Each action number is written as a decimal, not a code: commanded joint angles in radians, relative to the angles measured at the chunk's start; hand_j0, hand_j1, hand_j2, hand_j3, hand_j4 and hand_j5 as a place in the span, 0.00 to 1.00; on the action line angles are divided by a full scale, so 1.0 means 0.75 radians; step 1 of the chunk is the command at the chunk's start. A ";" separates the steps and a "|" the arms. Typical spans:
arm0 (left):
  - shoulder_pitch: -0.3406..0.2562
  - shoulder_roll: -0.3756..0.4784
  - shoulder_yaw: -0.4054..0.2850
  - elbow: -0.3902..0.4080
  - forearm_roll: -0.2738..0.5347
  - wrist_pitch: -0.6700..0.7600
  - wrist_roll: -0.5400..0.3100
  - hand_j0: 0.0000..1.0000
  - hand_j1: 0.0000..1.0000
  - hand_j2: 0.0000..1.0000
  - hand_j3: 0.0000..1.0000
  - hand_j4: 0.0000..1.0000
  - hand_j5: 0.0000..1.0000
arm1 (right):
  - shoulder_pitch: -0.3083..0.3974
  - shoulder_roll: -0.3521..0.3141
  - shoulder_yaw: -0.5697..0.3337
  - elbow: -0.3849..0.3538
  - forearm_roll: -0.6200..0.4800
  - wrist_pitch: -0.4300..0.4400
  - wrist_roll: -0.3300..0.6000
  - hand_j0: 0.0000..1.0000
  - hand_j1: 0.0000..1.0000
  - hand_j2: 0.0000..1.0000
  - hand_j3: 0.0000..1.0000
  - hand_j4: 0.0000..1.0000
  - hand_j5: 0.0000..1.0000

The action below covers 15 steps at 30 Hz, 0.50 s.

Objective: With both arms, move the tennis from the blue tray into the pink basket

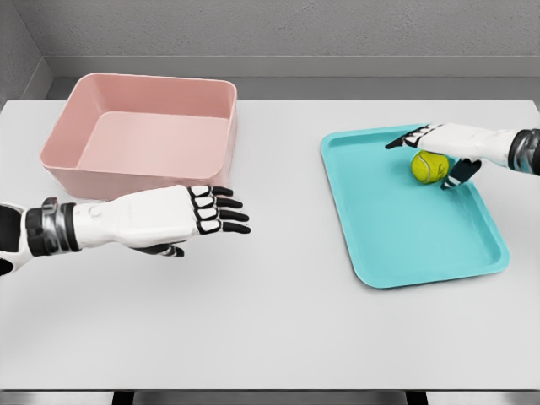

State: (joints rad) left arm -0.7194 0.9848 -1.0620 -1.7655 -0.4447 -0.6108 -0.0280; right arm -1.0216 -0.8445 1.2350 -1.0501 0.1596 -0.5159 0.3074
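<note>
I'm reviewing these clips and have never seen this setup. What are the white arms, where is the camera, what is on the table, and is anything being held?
It is a simulated humanoid robot, seen from its own head camera. On the white table stand a pink basket and a blue tray. The right hand is cupped around the yellow tennis ball, which still appears to sit on the tray, so a firm grasp is uncertain. The left hand hovers in front of the basket, fingers extended, holding nothing.
</note>
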 commanded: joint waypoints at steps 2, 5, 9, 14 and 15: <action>0.000 -0.008 -0.067 0.000 -0.002 0.000 -0.040 1.00 1.00 1.00 1.00 1.00 1.00 | 0.000 0.048 0.012 0.048 0.002 0.072 0.009 1.00 1.00 1.00 1.00 1.00 1.00; -0.002 -0.010 -0.069 0.000 -0.002 0.000 -0.036 1.00 1.00 1.00 1.00 1.00 1.00 | -0.002 0.064 0.012 0.085 0.002 0.078 0.063 1.00 1.00 1.00 1.00 1.00 1.00; -0.002 -0.008 -0.069 0.000 0.000 0.000 -0.036 1.00 1.00 1.00 1.00 1.00 1.00 | -0.010 0.081 0.014 0.128 0.008 0.080 0.073 1.00 1.00 1.00 1.00 1.00 1.00; 0.000 -0.006 -0.069 0.000 0.000 0.000 -0.036 1.00 1.00 1.00 1.00 1.00 1.00 | -0.016 0.083 0.014 0.148 0.010 0.080 0.085 1.00 1.00 1.00 1.00 1.00 1.00; 0.000 -0.006 -0.069 0.000 0.000 0.000 -0.036 1.00 1.00 1.00 1.00 1.00 1.00 | -0.018 0.087 0.012 0.163 0.024 0.080 0.085 1.00 1.00 1.00 1.00 1.00 1.00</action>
State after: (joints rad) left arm -0.7194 0.9794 -1.1141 -1.7655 -0.4516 -0.6111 -0.0556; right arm -1.0370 -0.7800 1.2462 -0.9380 0.1759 -0.4577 0.3692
